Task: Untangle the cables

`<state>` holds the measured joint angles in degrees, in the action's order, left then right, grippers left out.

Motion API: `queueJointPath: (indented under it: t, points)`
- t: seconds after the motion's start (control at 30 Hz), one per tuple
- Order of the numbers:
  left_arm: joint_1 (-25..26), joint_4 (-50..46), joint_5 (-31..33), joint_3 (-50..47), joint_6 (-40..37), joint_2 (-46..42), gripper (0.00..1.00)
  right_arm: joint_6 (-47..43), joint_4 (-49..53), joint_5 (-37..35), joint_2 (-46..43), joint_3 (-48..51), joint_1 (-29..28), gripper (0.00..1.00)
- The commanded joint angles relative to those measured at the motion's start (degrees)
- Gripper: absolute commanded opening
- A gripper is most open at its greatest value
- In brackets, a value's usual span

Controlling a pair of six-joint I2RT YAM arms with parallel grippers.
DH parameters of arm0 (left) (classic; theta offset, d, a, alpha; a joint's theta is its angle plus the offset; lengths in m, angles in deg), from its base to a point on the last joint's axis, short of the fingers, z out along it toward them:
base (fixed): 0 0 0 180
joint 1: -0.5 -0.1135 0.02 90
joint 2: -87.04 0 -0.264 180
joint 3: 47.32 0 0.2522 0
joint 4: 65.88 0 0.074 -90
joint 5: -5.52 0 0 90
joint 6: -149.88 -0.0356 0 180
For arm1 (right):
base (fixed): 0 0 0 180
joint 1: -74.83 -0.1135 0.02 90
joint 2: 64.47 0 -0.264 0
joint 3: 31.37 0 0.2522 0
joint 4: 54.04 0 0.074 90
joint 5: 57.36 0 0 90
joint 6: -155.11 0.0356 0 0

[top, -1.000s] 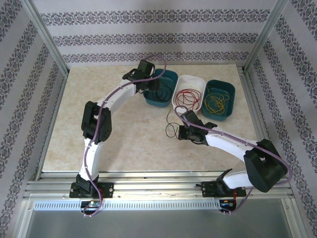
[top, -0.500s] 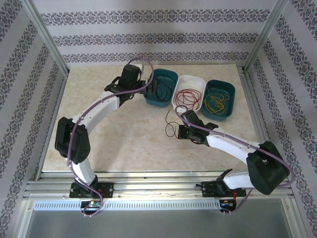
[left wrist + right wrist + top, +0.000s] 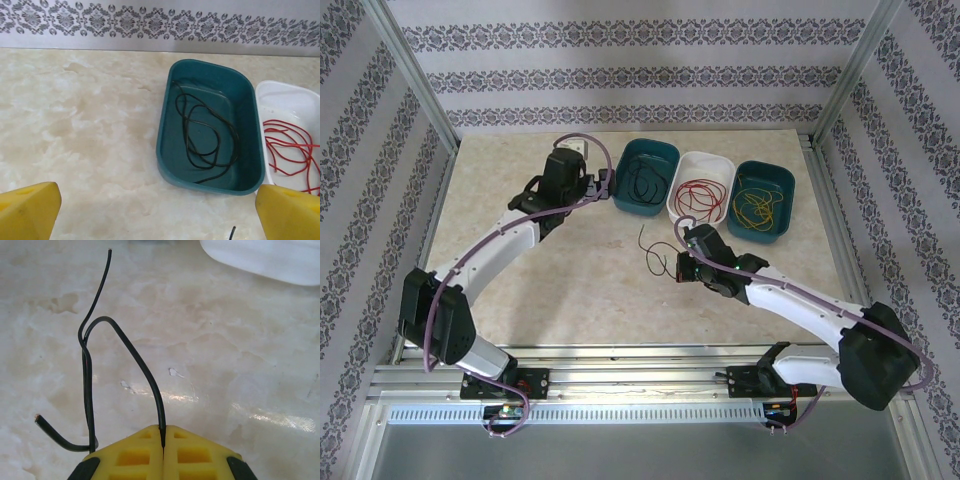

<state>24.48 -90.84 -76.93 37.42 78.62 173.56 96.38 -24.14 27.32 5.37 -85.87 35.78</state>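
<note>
Loose black cable [image 3: 88, 390]: centre of table [image 3: 580, 290], pinched partway along in closed right gripper [image 3: 163, 432], long axis running away toward far-left. Teal tray [image 3: 162, 145] beyond, near far edge. Left gripper [image 3: 158, 215]: spread wide, empty, beside tray.

The top camera looks down from high above the near edge over the whole tabletop [image 3: 570, 290]. The left wrist camera faces past the left hand [image 3: 157, 212] to the teal bin [image 3: 167, 115] ahead; the right wrist camera, very close, frames the black cable [image 3: 89, 390] before the right hand [image 3: 163, 432]. The top view shares both.
</note>
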Motion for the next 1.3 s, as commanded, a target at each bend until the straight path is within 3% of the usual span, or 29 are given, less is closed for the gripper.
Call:
queueJointPath:
  t: [0.0, 0.3, 0.6, 0.87, 1.27]
  points:
    - [-0.99, -0.28, 2.69, -1.45, 1.42, -2.95, 1.0, -1.52, -1.19, -1.61, -1.5, 0.74, -1.17, 0.0]
    - [-1.7, 0.0, 7.37, -7.06, 2.35, -9.79, 0.99, -3.79, -2.16, -1.48, -3.21, -1.21, -5.49, 0.0]
    - [-2.34, 0.16, 13.99, -11.05, 2.14, -15.92, 0.99, -5.91, -2.76, -1.71, -2.99, -6.48, -5.85, 0.0]
    - [-2.45, 2.9, 17.73, -15.46, 2.28, -20.2, 0.99, -6.71, -4.08, -1.57, 0.47, -12.25, -4.4, 0.0]
    - [-2.61, 5.86, 18.7, -19.01, 1.43, -21.84, 0.99, -4.82, -7.18, 1.81, 9.04, -21.2, 2.79, 0.0]
